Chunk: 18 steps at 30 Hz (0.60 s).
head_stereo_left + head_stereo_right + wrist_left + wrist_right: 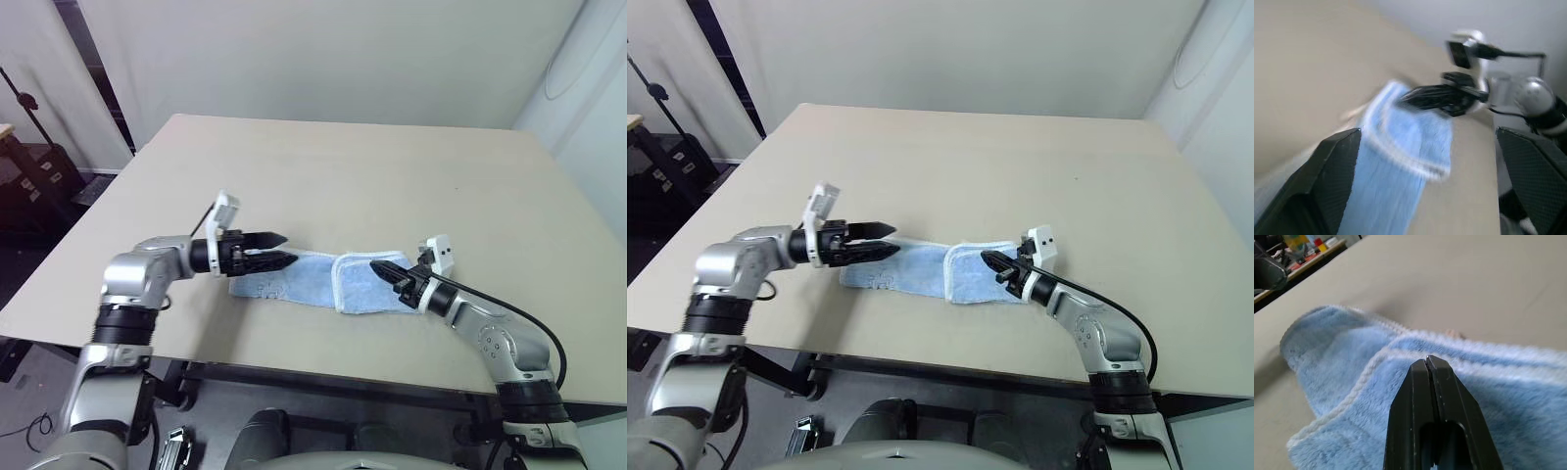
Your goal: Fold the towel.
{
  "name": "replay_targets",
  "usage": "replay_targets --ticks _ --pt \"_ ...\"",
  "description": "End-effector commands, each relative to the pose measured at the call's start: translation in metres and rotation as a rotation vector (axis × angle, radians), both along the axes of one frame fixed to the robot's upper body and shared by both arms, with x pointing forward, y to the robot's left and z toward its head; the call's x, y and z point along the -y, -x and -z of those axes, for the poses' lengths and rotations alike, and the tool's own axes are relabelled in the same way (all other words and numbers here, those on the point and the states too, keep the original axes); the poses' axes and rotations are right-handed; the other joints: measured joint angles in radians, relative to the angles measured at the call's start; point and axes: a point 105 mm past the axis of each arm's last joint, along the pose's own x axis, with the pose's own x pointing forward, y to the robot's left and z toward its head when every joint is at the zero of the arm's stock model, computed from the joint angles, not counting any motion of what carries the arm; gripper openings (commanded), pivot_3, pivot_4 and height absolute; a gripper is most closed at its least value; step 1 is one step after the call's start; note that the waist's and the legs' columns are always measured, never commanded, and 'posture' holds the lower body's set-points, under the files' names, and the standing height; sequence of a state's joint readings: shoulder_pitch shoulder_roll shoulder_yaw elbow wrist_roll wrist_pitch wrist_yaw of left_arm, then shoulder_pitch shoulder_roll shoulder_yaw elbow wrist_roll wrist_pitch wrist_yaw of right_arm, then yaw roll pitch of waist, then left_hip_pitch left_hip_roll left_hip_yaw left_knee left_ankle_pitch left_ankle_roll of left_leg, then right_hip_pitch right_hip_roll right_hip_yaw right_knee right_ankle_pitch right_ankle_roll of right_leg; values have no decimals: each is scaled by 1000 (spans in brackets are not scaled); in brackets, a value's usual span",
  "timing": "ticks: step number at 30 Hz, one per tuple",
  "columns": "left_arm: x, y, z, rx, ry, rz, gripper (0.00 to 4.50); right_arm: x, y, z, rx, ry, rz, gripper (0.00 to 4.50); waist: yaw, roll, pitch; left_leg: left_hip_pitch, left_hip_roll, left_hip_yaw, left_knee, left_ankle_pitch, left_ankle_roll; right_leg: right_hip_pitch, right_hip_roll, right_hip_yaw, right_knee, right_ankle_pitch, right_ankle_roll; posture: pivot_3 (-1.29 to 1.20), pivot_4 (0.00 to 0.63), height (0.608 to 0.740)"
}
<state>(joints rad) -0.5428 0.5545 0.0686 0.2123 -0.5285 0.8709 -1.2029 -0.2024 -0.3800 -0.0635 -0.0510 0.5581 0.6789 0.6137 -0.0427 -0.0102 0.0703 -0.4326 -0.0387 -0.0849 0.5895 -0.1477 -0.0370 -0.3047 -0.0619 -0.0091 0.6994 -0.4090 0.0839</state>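
Writing is not legible on anything here; the towel (323,281) is showing its white stitched border and a faint mark near its left end. In the left-eye view, at the lower left of the frame, the left arm is reaching in from the table's (343,176) near edge, forearm roughly level, pointing toward the frame's right. The left gripper (279,250) is hanging at the towel's left end, its two black fingers spread apart and clasping nothing; in the left wrist view those fingers (1327,181) are standing wide on either side of the cloth, with the blue terry between them. The towel is lying in the lower middle of the frame, near the table's front edge, as a narrow band running left to right, with a doubled-over layer at its right part. At the lower right, the right arm is angling up and leftward, wrist bent slightly down. The right gripper (380,267) is sitting over the folded right part, jaws pressed together; in the right wrist view its fingertips (1426,363) are meeting just above the pile, and whether any cloth is pinched cannot be told.
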Motion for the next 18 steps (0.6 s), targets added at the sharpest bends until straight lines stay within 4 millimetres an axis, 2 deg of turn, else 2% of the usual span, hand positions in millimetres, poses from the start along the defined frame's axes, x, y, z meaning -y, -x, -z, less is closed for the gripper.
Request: replay_targets --ticks 1,4,9,14,18 --pt "-30 10 -8 -117 35 -105 4485 -2 -5 -15 7 -16 -4 0 -1 0 0 0 0 0 0 0 -1 0 0 1 0 0 0 0 0 709" --pt "-46 23 -7 -299 103 -135 4485 -3 -6 -13 -34 -30 6 0 1 0 0 0 0 0 -1 -1 -1 -2 0 1 0 0 -1 0 0 709" --pt "-63 41 14 -527 -3 -197 4485 -8 -8 -7 -95 -31 10 0 0 0 0 -2 0 0 -3 -1 -1 -5 -1 2 0 0 -1 0 0 709" --pt "-72 53 29 -635 -86 -230 4485 -10 -6 -2 -139 -30 12 0 0 0 0 -7 0 1 -7 2 -1 -14 -1 4 0 2 2 0 0 709" --pt "-75 49 43 -674 -108 -269 4485 -8 -3 2 -166 -26 24 0 0 0 0 -8 0 2 -9 2 -1 -16 -1 4 0 2 2 0 0 709"
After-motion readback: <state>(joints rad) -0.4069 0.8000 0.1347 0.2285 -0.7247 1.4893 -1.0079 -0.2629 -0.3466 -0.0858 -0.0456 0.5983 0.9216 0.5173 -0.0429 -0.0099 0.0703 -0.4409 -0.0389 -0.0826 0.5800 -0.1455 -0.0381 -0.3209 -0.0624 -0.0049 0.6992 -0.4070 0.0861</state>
